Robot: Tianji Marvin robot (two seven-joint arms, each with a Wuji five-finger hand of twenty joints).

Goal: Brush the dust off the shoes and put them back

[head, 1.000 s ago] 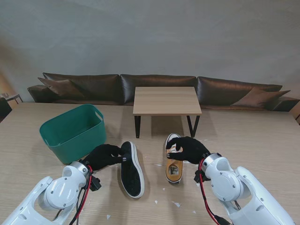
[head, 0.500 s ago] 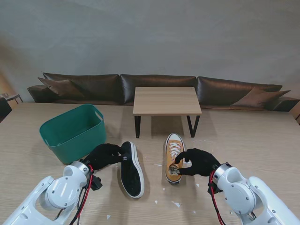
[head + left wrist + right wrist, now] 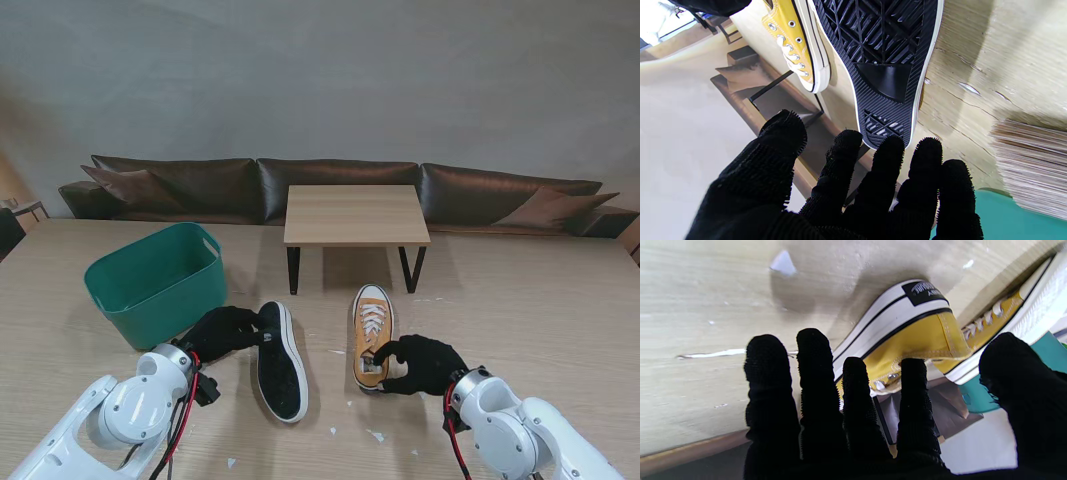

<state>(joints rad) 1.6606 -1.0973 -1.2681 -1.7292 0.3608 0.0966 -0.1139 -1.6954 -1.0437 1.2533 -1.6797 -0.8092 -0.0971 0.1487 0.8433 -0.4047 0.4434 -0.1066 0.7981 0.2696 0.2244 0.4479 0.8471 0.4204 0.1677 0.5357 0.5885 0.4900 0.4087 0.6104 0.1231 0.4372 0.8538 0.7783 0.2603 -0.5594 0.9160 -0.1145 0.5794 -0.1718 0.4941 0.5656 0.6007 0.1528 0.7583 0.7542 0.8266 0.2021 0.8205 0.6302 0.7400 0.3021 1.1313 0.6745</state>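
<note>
Two shoes lie on our table: the upright yellow shoe (image 3: 373,337) sits at about one o'clock from us, toe pointing away, and the black-soled shoe (image 3: 279,360), turned upside down with the tread showing, sits at about eleven o'clock, just beside it but apart. Our right hand (image 3: 421,363) curls round the yellow shoe's heel, at the shoe's six o'clock, fingers (image 3: 858,386) spread along the heel wall and thumb out to the side; whether they press the canvas or only hover, we cannot tell. Our left hand (image 3: 224,331) rests at the black-soled shoe's far end, fingers apart, fingertips (image 3: 888,148) against the edge of the sole rather than clamped on it. We judge the brushing step is in hand. The next move calls for our right hand to close on the yellow shoe's heel without pushing the shoe askew. We count one green basket (image 3: 157,281) at ten o'clock, and several white scraps (image 3: 376,435) near us.
</note>
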